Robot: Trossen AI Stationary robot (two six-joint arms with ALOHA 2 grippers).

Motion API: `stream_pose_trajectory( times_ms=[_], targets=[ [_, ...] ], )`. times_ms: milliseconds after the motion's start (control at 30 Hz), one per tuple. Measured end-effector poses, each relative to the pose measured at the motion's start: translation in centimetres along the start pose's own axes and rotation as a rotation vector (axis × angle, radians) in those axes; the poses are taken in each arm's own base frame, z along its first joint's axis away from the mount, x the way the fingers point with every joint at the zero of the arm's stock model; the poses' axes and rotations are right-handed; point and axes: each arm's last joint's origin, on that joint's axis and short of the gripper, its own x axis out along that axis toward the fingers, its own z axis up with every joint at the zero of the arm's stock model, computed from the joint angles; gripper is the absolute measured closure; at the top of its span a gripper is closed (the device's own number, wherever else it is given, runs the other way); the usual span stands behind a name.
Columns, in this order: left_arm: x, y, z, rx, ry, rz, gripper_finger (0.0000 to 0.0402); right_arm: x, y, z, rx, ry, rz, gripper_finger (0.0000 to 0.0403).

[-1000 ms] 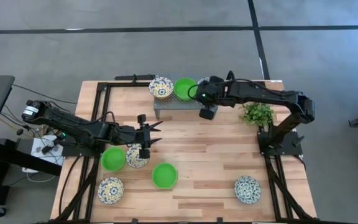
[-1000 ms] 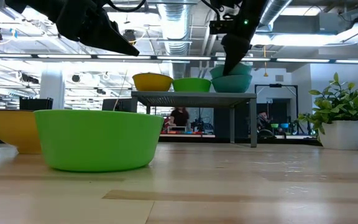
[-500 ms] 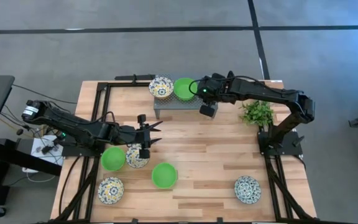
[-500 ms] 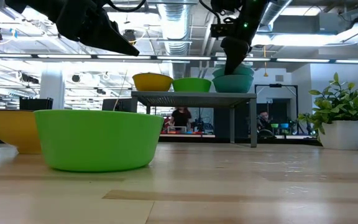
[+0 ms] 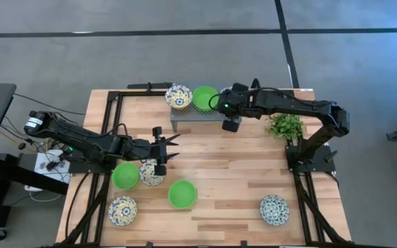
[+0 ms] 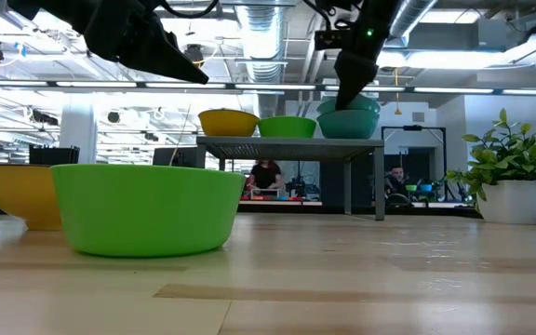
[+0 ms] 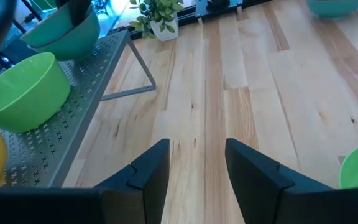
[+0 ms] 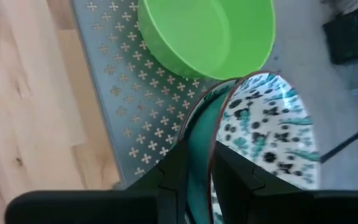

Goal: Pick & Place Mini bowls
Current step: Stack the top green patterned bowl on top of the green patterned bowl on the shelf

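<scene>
Low in the overhead frame I count five bowls on the wooden worktop, among them a plain green plastic mini bowl. Left claw hangs wide over them. Farther up, right claw straddles the teal-patterned bowl's rim on the grey perforated rack, third bowl there.

The right arm is stretched across to the rack, and its right gripper is held over the rack's right end, fingers narrowly parted. The left arm is extended low, well apart from the rack, its left gripper spread open.
</scene>
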Motion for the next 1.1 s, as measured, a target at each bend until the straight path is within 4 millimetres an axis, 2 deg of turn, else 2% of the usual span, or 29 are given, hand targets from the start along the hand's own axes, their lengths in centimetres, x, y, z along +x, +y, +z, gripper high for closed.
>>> stream_pose_trajectory(
  times_ms=[600,1100],
  targets=[
    [0.00,0.00,0.00,-0.014,0.000,0.000,0.0244,-0.16,0.20,-0.31,-0.071,0.031,-0.010,0.0341],
    [0.00,0.00,0.00,-0.014,0.000,0.000,0.0244,-0.15,0.17,-0.28,-0.060,0.029,-0.016,0.0341]
  ],
)
